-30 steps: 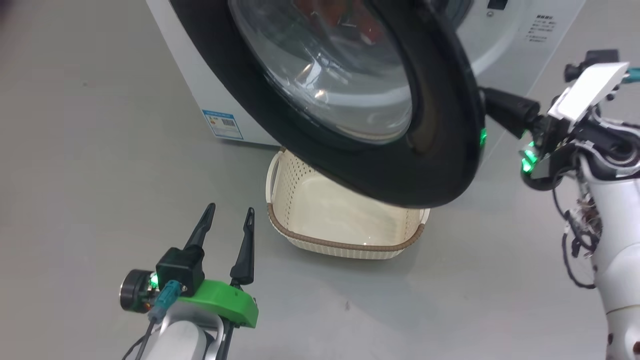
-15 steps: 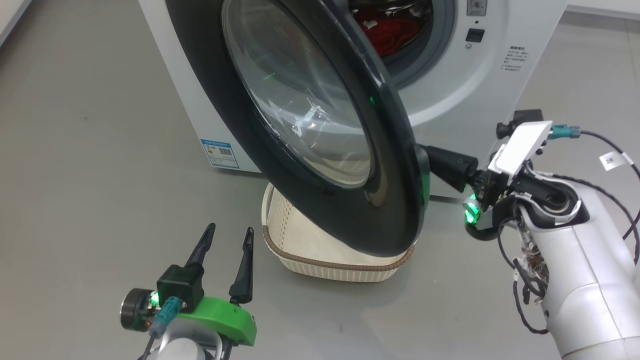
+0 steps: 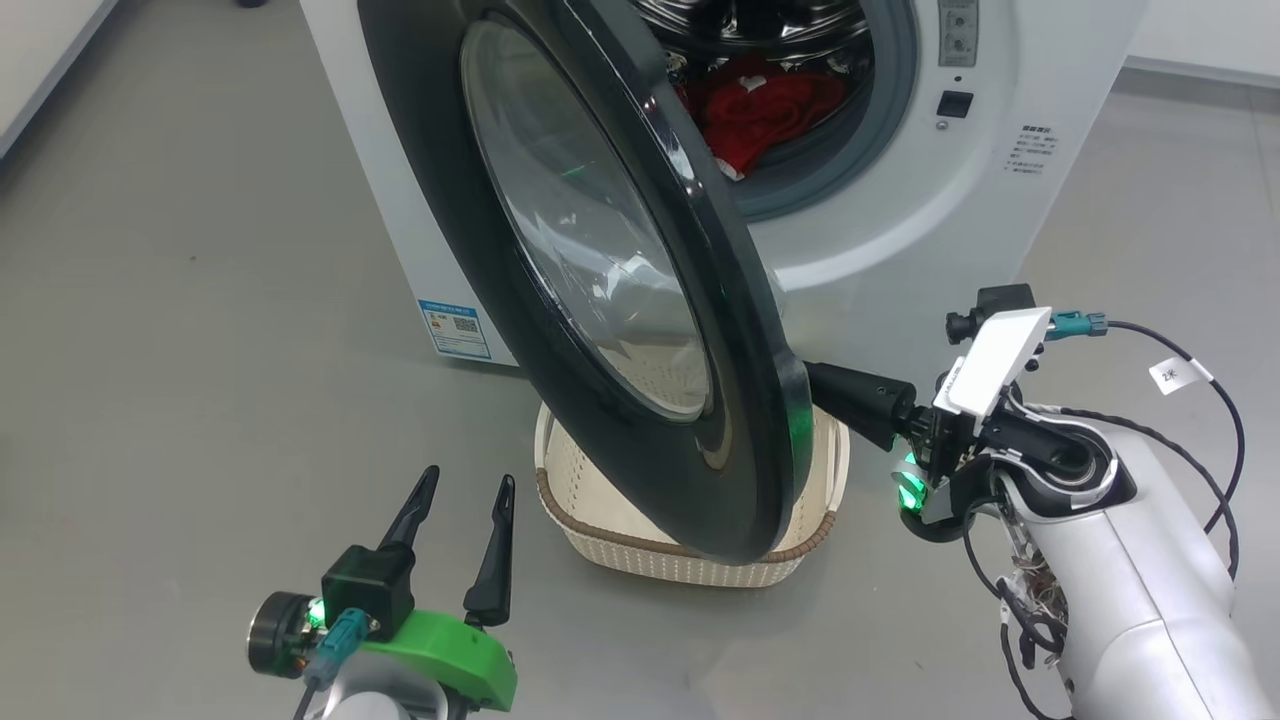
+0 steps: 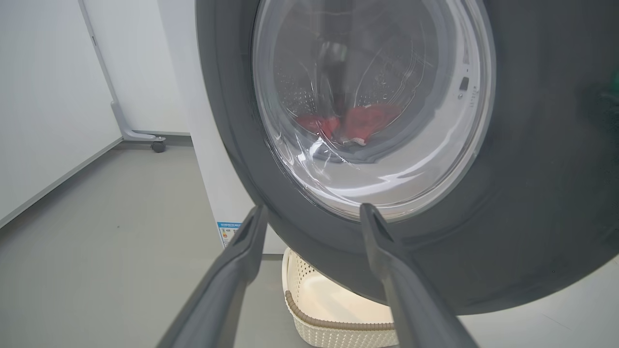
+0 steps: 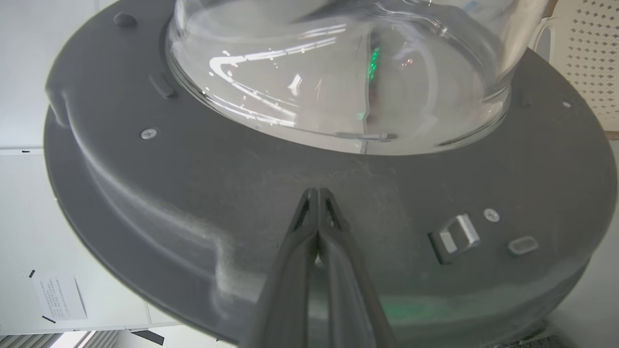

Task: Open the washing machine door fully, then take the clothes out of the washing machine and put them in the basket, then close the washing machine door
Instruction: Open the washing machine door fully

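Black washing machine door [image 3: 620,300] is hung partly over the cream basket [image 3: 690,560]; red clothes [image 3: 770,110] are seen inside the washing machine [image 3: 900,250]; left gripper [image 3: 470,476] jaws gape empty, right gripper [image 5: 316,193] jaws are pinched together

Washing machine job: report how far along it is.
Done: the washing machine door stands partly open. In hand: the shut right claw is at its inner face, likely pushing it wider. To do: the clothes lie in the drum, the basket is empty, door closing comes last.
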Robot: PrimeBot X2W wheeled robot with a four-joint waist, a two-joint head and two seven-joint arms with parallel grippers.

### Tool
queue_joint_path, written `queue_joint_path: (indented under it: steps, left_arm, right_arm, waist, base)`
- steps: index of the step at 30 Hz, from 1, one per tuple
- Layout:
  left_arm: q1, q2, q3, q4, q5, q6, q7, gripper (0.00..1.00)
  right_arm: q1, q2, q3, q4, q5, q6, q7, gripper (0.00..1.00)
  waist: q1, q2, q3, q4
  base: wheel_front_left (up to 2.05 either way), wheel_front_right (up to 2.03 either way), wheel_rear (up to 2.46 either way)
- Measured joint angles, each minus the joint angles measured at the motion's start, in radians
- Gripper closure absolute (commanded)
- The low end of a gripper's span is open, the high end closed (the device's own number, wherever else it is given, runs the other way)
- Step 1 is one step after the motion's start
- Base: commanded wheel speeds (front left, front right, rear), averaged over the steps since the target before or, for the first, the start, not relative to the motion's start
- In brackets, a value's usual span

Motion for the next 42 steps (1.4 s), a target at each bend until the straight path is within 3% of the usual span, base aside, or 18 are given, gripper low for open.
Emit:
queue_joint_path:
  steps: [18, 30, 42]
  left_arm:
    - [0.012, 0.002, -0.003, -0.004, -0.001, -0.004, 0.000, 0.00]
    - [0.015, 0.002, 0.002, -0.011, -0.003, -0.004, 0.000, 0.00]
    - [0.021, 0.002, 0.013, -0.020, -0.003, -0.004, 0.000, 0.00]
  right_arm:
    - [0.049, 0.007, 0.121, -0.039, 0.011, 0.000, -0.020, 1.00]
    - [0.068, 0.005, 0.249, -0.079, 0.100, 0.000, -0.048, 1.00]
    - [0.073, 0.006, 0.313, -0.095, 0.133, 0.000, -0.097, 1.00]
  waist:
    - [0.0000, 0.0000, -0.009, 0.055]
    - [0.0000, 0.0000, -0.010, 0.090]
    - [0.0000, 0.0000, -0.009, 0.099]
  base:
    - [0.00, 0.00, 0.00]
    - [0.00, 0.00, 0.00]
    - [0.00, 0.00, 0.00]
